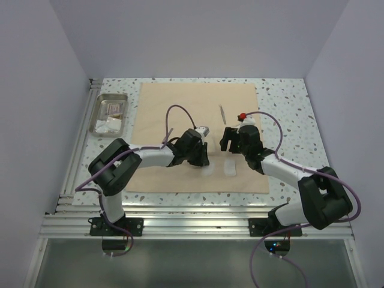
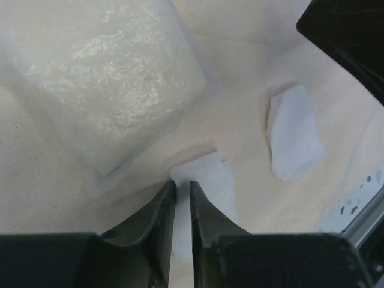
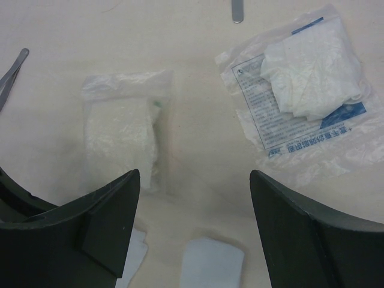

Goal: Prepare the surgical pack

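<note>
The surgical pack's tan cloth (image 1: 180,108) lies spread flat on the table. My left gripper (image 1: 205,159) is low over its front middle. In the left wrist view its jaws (image 2: 182,183) stand almost together, pinching the far edge of a small white gauze pad (image 2: 210,180) that rests on the cloth. A second white pad (image 2: 294,135) lies just to the right. My right gripper (image 1: 227,143) hovers open and empty over the cloth (image 3: 198,90), above that second pad (image 3: 213,264). The steel tray (image 1: 96,114) stands off the cloth at the back left with packets in it.
A clear packet of white gauze (image 3: 123,141) and a printed packet (image 3: 306,84) lie on the cloth beyond the grippers. A slim metal instrument (image 1: 222,113) lies further back, and forceps (image 3: 12,69) to the left. The two grippers are close together.
</note>
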`<control>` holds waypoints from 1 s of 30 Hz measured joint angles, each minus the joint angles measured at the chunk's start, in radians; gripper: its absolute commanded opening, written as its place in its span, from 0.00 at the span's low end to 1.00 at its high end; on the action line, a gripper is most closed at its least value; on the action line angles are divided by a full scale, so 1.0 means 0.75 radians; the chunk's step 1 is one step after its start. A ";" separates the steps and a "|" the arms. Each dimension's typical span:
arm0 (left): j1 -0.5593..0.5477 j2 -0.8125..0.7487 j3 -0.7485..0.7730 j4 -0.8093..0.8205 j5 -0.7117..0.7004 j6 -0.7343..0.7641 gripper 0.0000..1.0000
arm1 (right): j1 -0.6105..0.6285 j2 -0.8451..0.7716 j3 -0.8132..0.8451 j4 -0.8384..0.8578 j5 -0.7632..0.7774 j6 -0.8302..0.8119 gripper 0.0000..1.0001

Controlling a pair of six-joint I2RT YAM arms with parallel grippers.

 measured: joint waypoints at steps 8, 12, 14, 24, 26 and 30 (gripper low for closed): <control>-0.002 0.022 0.007 0.008 -0.004 -0.007 0.00 | 0.000 -0.004 0.000 0.000 0.001 0.000 0.77; -0.001 0.005 0.007 0.001 0.014 -0.007 0.00 | 0.001 -0.004 0.000 -0.001 0.002 0.000 0.77; 0.008 -0.033 0.006 -0.015 0.038 -0.006 0.00 | 0.000 -0.004 0.000 -0.001 0.004 0.000 0.77; 0.321 -0.432 -0.127 -0.031 0.206 0.018 0.00 | 0.001 -0.004 0.000 -0.001 0.024 0.000 0.77; 0.434 -0.486 -0.133 -0.068 0.220 0.043 0.00 | 0.000 -0.004 0.000 -0.001 0.024 0.000 0.77; 0.660 -0.579 -0.132 -0.130 0.237 0.076 0.00 | 0.001 -0.004 0.000 -0.001 0.024 0.000 0.77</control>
